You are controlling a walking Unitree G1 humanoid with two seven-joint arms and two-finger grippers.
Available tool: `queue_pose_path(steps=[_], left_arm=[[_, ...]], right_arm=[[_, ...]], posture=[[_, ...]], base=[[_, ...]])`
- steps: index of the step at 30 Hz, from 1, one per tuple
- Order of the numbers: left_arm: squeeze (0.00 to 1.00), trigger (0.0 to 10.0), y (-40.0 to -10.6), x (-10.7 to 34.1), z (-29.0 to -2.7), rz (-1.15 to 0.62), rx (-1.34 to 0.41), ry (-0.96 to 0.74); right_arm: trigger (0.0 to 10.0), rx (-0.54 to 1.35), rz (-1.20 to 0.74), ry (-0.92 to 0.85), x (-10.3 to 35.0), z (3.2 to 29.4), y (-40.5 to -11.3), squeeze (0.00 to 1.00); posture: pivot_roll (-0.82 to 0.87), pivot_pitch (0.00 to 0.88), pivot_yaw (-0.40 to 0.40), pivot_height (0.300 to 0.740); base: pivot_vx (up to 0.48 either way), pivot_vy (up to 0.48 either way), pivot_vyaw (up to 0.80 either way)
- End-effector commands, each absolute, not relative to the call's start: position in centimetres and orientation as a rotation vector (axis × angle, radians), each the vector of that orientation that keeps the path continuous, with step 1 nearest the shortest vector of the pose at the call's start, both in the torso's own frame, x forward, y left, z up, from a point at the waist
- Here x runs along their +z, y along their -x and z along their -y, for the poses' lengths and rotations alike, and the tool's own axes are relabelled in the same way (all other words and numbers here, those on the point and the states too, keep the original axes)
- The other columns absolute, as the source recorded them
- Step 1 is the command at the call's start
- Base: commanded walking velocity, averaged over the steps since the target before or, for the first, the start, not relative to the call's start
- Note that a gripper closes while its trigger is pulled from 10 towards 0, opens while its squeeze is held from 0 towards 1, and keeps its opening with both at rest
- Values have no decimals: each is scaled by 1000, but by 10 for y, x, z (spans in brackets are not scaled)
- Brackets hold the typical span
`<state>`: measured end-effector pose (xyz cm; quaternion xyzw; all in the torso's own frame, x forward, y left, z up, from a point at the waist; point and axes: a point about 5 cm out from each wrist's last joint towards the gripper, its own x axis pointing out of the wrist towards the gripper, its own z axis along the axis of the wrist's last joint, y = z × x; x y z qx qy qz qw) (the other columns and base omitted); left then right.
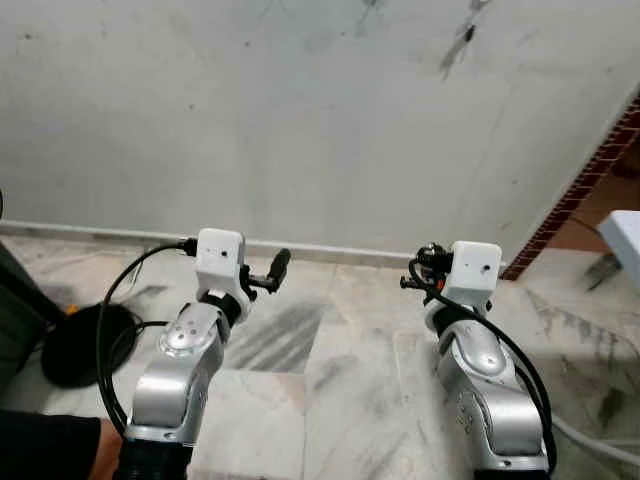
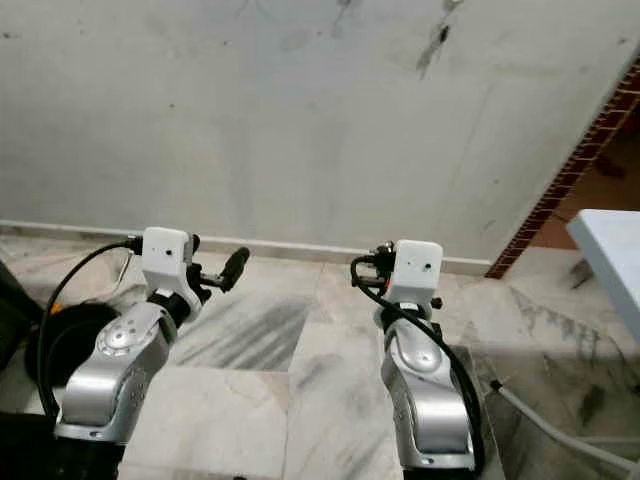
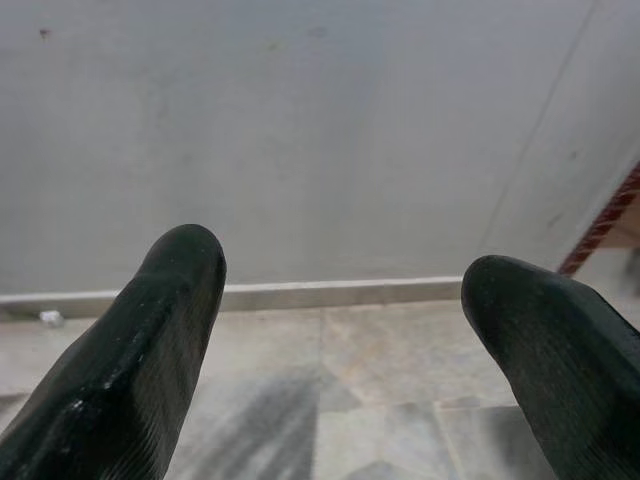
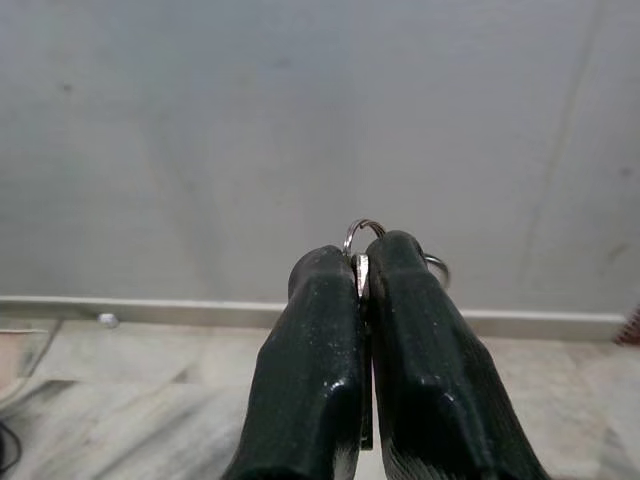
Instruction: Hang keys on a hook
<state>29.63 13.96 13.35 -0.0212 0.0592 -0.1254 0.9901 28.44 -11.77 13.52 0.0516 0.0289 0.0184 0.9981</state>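
From the head camera we see a plain grey wall (image 1: 320,110), matte and streaked with a few dark marks, meeting a marble floor (image 1: 340,370) of pale veined slabs along a light skirting strip. A brick-red edge (image 1: 580,190) runs diagonally at the right, and a black round object (image 1: 85,345) lies on the floor at the left. Both silver arms reach forward, each capped by a white boxy wrist housing with black cable looping off it. The left gripper (image 1: 272,270) points toward the wall with one ribbed finger angled to the side.

In the left wrist view, its two fingers (image 3: 150,360) are rounded, finely ribbed black rubber, standing well apart with the wall and skirting between them.

In the right wrist view, the right gripper (image 4: 362,275) is pressed together on the keys (image 4: 362,238): a thin metal split ring rises above the fingertips, a second loop showing beside one finger, and a flat metal piece is wedged in the seam.
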Motion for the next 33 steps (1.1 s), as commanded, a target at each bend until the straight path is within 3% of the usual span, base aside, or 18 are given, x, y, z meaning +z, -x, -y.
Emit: queue_pose_path(steps=[1, 33], left_arm=[[0, 10000, -296, 137, -129, -105, -296, 53], [0, 10000, -294, 135, -126, -116, -303, 64]], right_arm=[[10000, -11, -59, -92, 133, 129, -284, 0], [10000, -7, -55, -72, 131, 129, -285, 0]], posture=[[104, 64, -36, 740], [106, 53, -42, 740]], base=[[439, 0, 0], [437, 0, 0]])
